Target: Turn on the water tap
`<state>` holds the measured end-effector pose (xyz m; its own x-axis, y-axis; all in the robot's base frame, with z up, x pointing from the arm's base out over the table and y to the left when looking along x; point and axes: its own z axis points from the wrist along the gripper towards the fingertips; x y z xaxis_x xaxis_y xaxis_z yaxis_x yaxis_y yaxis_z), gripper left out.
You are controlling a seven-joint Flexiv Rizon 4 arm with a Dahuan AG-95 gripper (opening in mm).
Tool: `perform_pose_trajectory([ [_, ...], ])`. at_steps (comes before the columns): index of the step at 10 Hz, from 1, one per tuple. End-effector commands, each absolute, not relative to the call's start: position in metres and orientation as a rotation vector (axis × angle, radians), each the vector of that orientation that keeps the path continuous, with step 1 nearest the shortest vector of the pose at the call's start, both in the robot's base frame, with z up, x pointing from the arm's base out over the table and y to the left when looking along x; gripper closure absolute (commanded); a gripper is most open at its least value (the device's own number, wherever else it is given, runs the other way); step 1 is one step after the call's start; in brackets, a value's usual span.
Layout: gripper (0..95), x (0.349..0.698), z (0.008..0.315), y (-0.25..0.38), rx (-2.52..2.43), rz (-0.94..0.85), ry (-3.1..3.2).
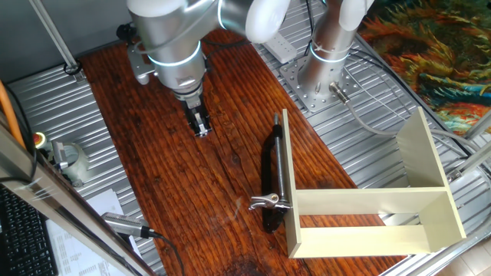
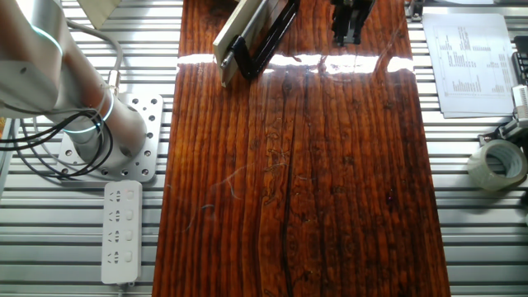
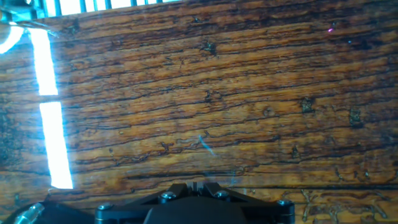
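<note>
The water tap [image 1: 271, 175] is a long slim black-and-chrome tube lying on the wooden table beside the cream box. Its small silver wing-shaped lever [image 1: 265, 202] sits at the near end. In the other fixed view the tap [image 2: 266, 33] lies at the top edge. My gripper [image 1: 201, 126] hangs over the bare wood well to the left of the tap, fingers pressed together with nothing between them. It also shows in the other fixed view [image 2: 346, 31]. In the hand view the finger bases [image 3: 198, 186], bare wood and metal slats show; part of the tap is in view at the bottom left corner.
A cream open-sided box [image 1: 368, 199] stands against the tap's right side. A grey metal cylinder with a cable [image 1: 126, 225] lies at the table's left front. A tape roll [image 2: 497, 164], papers [image 2: 470, 62] and a power strip [image 2: 122, 231] lie off the wood.
</note>
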<state>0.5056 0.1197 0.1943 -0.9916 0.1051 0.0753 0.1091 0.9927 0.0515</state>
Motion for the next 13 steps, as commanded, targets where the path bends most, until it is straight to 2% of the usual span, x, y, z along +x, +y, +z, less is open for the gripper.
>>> perform_pose_trajectory([
  [1,95.0,0.506,0.194,0.12,-0.041,-0.071,-3.077],
  [8,95.0,0.506,0.194,0.12,-0.034,-0.057,-3.047],
  [13,95.0,0.484,0.209,0.172,-0.032,-0.061,-3.02],
])
